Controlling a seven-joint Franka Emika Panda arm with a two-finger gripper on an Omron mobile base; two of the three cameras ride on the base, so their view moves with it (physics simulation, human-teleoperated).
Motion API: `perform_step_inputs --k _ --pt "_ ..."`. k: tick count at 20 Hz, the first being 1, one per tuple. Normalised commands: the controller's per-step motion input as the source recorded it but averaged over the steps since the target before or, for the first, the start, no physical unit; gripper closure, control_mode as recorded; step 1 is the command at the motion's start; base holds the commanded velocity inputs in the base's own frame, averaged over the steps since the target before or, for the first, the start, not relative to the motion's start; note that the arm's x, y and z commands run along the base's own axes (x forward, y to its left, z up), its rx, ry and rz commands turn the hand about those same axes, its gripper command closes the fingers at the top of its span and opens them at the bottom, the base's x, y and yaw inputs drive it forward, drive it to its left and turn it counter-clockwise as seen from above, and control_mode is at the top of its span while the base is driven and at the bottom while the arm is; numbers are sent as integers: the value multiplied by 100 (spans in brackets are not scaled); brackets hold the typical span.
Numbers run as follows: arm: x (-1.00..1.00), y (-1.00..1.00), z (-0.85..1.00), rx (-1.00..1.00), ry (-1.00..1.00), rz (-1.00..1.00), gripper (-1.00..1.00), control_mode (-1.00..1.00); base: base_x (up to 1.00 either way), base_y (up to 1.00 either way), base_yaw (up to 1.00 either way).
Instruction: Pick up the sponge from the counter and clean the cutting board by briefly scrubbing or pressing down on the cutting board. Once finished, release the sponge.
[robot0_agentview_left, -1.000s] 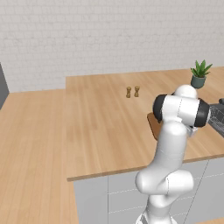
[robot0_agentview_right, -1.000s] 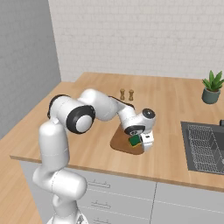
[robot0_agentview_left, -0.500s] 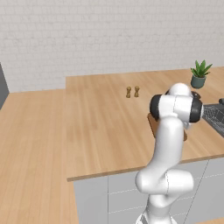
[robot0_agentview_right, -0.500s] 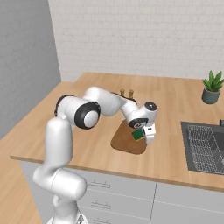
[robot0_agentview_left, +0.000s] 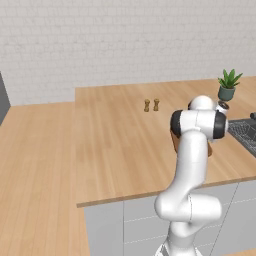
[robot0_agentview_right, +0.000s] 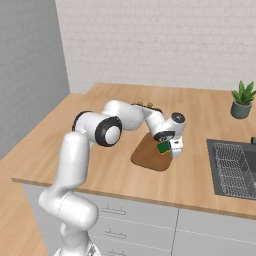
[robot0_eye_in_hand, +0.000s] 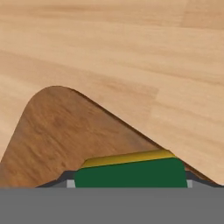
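Kitchen with white brick wall; light wood surface (robot0_agentview_right: 115, 165) over grey cabinet fronts. Board (robot0_agentview_right: 147, 157) flat near front edge of surface, left of sink (robot0_agentview_right: 232, 167). Claw (robot0_agentview_right: 168, 149) above board's right part, pinching sponge (robot0_agentview_right: 163, 147). Hand view: sponge (robot0_eye_in_hand: 131, 173) between tips, green face toward camera, yellow layer beyond, board (robot0_eye_in_hand: 57, 131) below. Whether sponge touches board: cannot tell. Plant (robot0_agentview_right: 242, 100) near back right; two shakers (robot0_agentview_left: 151, 105) mid-surface behind arm.

We see the cutting board (robot0_agentview_right: 150, 156) lying flat on the bench (robot0_agentview_right: 210, 180), left of the sink (robot0_agentview_right: 232, 167). The sponge (robot0_agentview_right: 163, 147) sits over its right end; a plant (robot0_agentview_right: 242, 100) stands behind.
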Motion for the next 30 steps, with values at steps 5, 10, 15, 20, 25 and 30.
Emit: perform_step_inputs --k 5,10,15,20,25,30 --pt "-10 27 -57 -7 -11 -7 100 -100 0 0 0" --pt "-30 93 -91 -23 -3 1 100 -100 0 0 0" --pt "2 59 -30 -14 12 16 -100 -100 0 0 0" --pt "1 0 39 0 2 16 -100 -100 0 0 0" --pt "0 0 37 0 0 7 -100 -100 0 0 0" --pt "-39 1 52 -3 -13 2 -100 -100 0 0 0"
